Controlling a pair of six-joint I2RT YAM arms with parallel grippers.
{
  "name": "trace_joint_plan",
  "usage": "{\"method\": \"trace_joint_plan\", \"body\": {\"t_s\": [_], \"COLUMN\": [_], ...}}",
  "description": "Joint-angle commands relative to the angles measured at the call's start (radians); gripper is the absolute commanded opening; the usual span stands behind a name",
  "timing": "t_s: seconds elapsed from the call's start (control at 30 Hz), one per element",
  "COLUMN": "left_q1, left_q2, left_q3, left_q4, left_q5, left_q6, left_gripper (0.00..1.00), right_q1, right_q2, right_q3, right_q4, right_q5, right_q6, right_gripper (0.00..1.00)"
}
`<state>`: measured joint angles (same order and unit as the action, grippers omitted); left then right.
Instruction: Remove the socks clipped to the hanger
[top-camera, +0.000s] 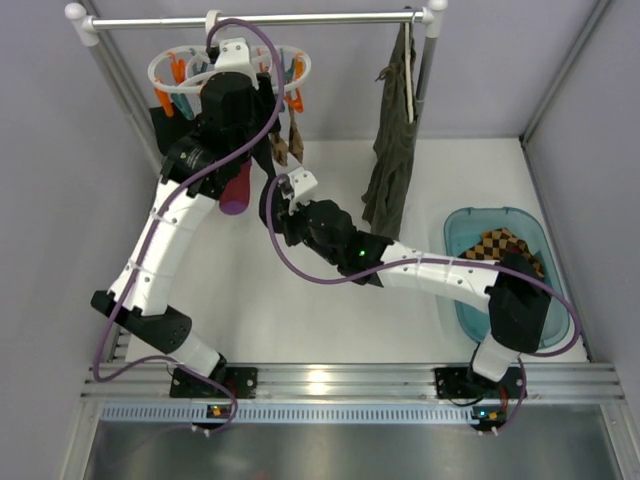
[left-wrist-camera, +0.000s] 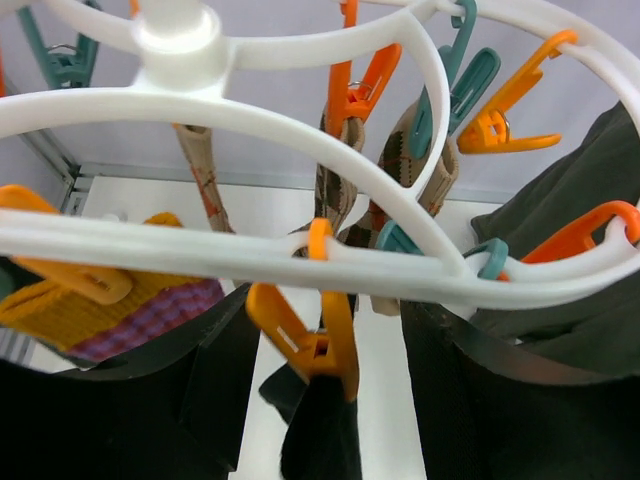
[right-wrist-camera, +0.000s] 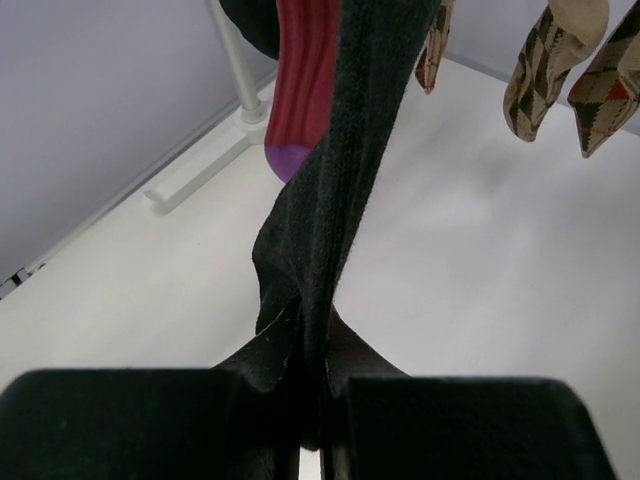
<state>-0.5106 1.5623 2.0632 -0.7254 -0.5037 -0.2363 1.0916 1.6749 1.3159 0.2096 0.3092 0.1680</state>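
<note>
The white hanger (top-camera: 157, 70) hangs from the rail, and the left wrist view sees it from slightly above. My left gripper (top-camera: 232, 58) is open, with one finger on each side of an orange clip (left-wrist-camera: 285, 325) that grips a black sock (left-wrist-camera: 320, 430). My right gripper (top-camera: 279, 196) is shut on the lower end of that black sock (right-wrist-camera: 350, 150), which is pulled taut. A red sock (top-camera: 238, 190) hangs beside it (right-wrist-camera: 300, 80). Argyle socks (top-camera: 283, 142) stay clipped (right-wrist-camera: 545, 60).
A long olive garment (top-camera: 395, 150) hangs from the rail at the right. A teal bin (top-camera: 462, 300) at the right holds argyle socks (top-camera: 505, 245). The rack's posts (top-camera: 120, 80) stand at the back. Grey walls close in both sides.
</note>
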Motion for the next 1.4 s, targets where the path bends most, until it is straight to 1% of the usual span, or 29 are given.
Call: {"method": "trace_joint_plan", "body": {"t_s": [0.0,0.1,0.13,0.17,0.27,0.37,0.4,0.5,0.6,0.63,0.73,0.9,0.93,0.97,1.03,1.07,1.1,1.13,1.17,1.2,1.27,1.3,1.37], "left_q1": [0.003,0.007,0.007,0.009,0.011,0.011,0.012,0.011,0.011,0.012,0.011,0.011,0.012,0.011,0.011,0.011,0.011,0.011,0.012,0.011,0.011,0.011,0.009], "left_q2": [0.021,0.030,0.030,0.030,0.030,0.042,0.045,0.054,0.058,0.059,0.059,0.050,0.045,0.029,0.007,-0.017,-0.031,-0.045,-0.073,-0.087,-0.125,-0.166,-0.217], "left_q3": [0.000,-0.002,0.001,0.002,0.008,0.020,0.023,0.026,0.031,0.032,0.035,0.026,0.012,0.003,-0.027,-0.040,-0.054,-0.083,-0.097,-0.127,-0.170,-0.225,-0.287], "left_q4": [0.104,0.130,0.135,0.139,0.153,0.156,0.156,0.156,0.156,0.155,0.155,0.155,0.155,0.155,0.155,0.155,0.153,0.155,0.155,0.153,0.153,0.153,0.155], "left_q5": [-0.018,-0.027,-0.029,-0.026,-0.013,-0.003,0.001,0.002,0.008,0.014,0.007,0.025,0.039,0.051,0.076,0.088,0.102,0.119,0.148,0.163,0.192,0.204,0.238], "left_q6": [0.022,0.028,0.031,0.031,0.034,0.037,0.037,0.035,0.028,0.028,0.023,0.009,0.000,-0.004,-0.021,-0.026,-0.031,-0.041,-0.046,-0.052,-0.076,-0.104,-0.127], "left_gripper": [0.61,0.54,0.51,0.44,0.36,0.21,0.13,0.09,0.00,0.00,0.00,0.00,0.03,0.27,0.44,0.63,0.66,0.67,0.69,0.76,0.84,0.98,0.98], "right_q1": [0.016,0.016,0.016,0.016,0.017,0.016,0.016,0.016,0.016,0.016,0.017,0.016,0.017,0.017,0.019,0.017,0.017,0.017,0.019,0.019,0.017,0.016,0.014], "right_q2": [-0.061,-0.070,-0.073,-0.078,-0.081,-0.086,-0.089,-0.107,-0.144,-0.156,-0.191,-0.253,-0.267,-0.303,-0.352,-0.409,-0.438,-0.469,-0.533,-0.561,-0.637,-0.658,-0.708], "right_q3": [-0.004,-0.015,-0.021,-0.024,-0.037,-0.047,-0.050,-0.079,-0.164,-0.209,-0.272,-0.305,-0.300,-0.300,-0.305,-0.308,-0.313,-0.320,-0.320,-0.317,-0.291,-0.253,-0.209], "right_q4": [0.042,0.042,0.042,0.042,0.045,0.047,0.048,0.056,0.097,0.105,0.111,0.082,0.064,0.016,-0.045,-0.108,-0.148,-0.182,-0.270,-0.315,-0.415,-0.521,-0.651], "right_q5": [-0.024,-0.035,-0.036,-0.038,-0.036,-0.036,-0.036,-0.033,-0.025,-0.019,-0.024,-0.033,-0.041,-0.051,-0.059,-0.065,-0.073,-0.073,-0.073,-0.073,-0.073,-0.073,-0.041], "right_q6": [0.010,0.008,0.010,0.010,0.010,0.008,0.010,0.008,-0.018,-0.024,-0.032,-0.042,-0.045,-0.045,-0.044,-0.045,-0.047,-0.050,-0.050,-0.051,-0.059,-0.062,-0.048], "right_gripper": [0.00,0.00,0.00,0.00,0.00,0.00,0.00,0.00,0.00,0.00,0.00,0.00,0.00,0.00,0.00,0.00,0.00,0.00,0.00,0.00,0.00,0.00,0.00]}}
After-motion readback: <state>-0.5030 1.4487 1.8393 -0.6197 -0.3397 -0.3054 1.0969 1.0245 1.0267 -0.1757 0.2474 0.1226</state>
